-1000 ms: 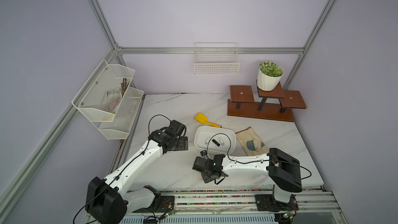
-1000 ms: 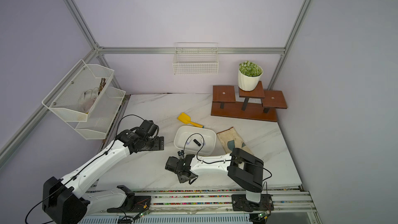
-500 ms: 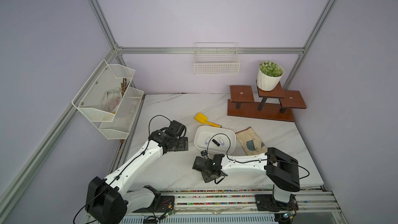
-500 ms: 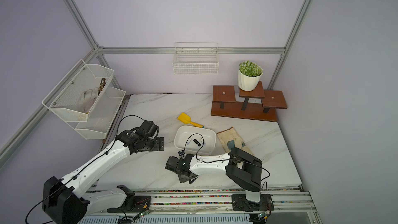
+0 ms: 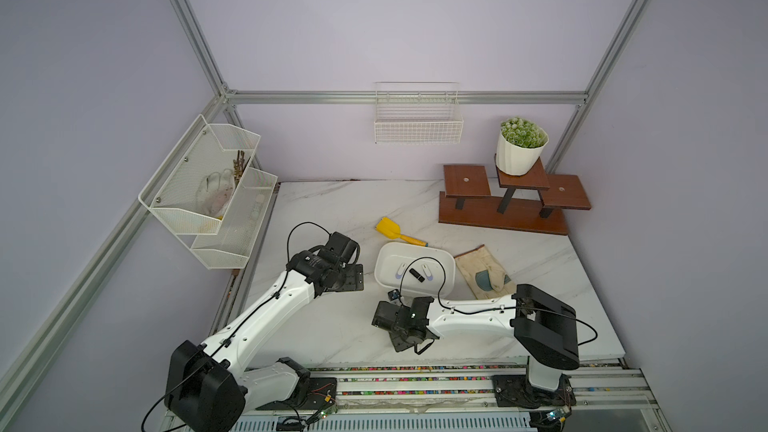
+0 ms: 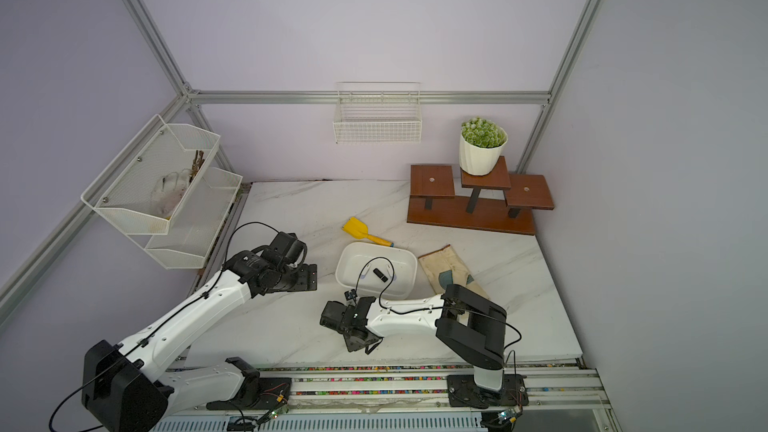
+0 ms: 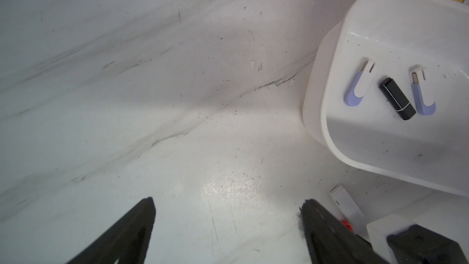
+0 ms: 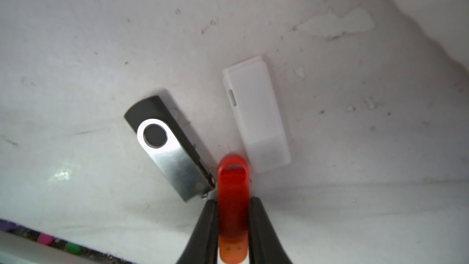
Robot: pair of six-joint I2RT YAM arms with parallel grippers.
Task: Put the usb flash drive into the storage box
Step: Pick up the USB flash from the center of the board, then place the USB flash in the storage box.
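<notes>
Right gripper (image 8: 233, 201) on the usb flash drive (image 8: 232, 186) — storage box (image 5: 395, 255) close by.
You had the red drive clamped by its sides, long axis in line with the fingers (image 8: 264, 237), low at the table (image 8: 330, 123); the box lay nearer this arm — your left gripper (image 7: 227, 200) gaped wide, empty.

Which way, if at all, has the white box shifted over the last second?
No. The box keeps its place, with its far rim just as close to the handle of the yellow scoop as before.
</notes>
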